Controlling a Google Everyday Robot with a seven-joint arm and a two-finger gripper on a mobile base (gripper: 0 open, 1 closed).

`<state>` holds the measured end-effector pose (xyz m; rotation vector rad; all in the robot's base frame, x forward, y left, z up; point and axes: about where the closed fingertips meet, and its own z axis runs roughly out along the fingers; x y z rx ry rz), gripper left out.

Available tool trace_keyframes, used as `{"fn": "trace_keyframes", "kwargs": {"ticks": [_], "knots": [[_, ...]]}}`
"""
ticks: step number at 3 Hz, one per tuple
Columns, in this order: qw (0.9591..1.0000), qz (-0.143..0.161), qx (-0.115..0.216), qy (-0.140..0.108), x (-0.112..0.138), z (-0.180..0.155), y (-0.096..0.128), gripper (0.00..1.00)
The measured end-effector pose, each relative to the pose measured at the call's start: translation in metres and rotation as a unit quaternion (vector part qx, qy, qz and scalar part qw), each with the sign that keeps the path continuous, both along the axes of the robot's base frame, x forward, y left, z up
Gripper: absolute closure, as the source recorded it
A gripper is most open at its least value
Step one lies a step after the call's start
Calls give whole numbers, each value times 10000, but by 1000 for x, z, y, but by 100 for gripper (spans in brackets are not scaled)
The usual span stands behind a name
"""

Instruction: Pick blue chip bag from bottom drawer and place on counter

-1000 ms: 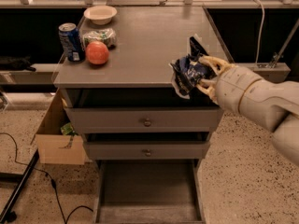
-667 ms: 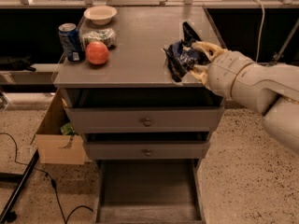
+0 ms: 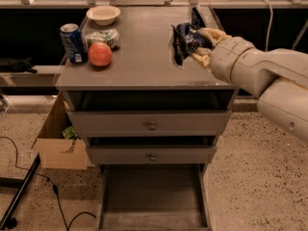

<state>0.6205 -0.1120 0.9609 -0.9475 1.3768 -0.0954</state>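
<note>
The blue chip bag (image 3: pixel 186 38) is dark navy and crinkled, held upright over the right part of the counter (image 3: pixel 144 57). My gripper (image 3: pixel 201 44) comes in from the right and is shut on the bag, its pale fingers (image 3: pixel 210 33) wrapping the bag's right side. I cannot tell whether the bag's lower edge touches the counter top. Below, the bottom drawer (image 3: pixel 153 196) stands pulled out with a bare grey floor.
At the counter's left stand a blue soda can (image 3: pixel 72 43), a red apple (image 3: pixel 100 54), a greenish-white packet (image 3: pixel 103 36) and a white bowl (image 3: pixel 103 14). Two upper drawers with round knobs (image 3: pixel 151 126) are partly open. A cardboard box (image 3: pixel 57 138) sits on the floor at left.
The arm has carried the bag up and inward, from the counter's right front edge to over its right rear part. The view has not shifted.
</note>
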Motion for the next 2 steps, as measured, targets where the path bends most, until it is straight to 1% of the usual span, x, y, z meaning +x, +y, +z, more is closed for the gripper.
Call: {"fn": "trace_keyframes", "kwargs": {"ticks": [1,2], "knots": [[9980,-335,527,-72,9,14,-10,100],[9987,-208,448,-100,2,15,-3,100]]}}
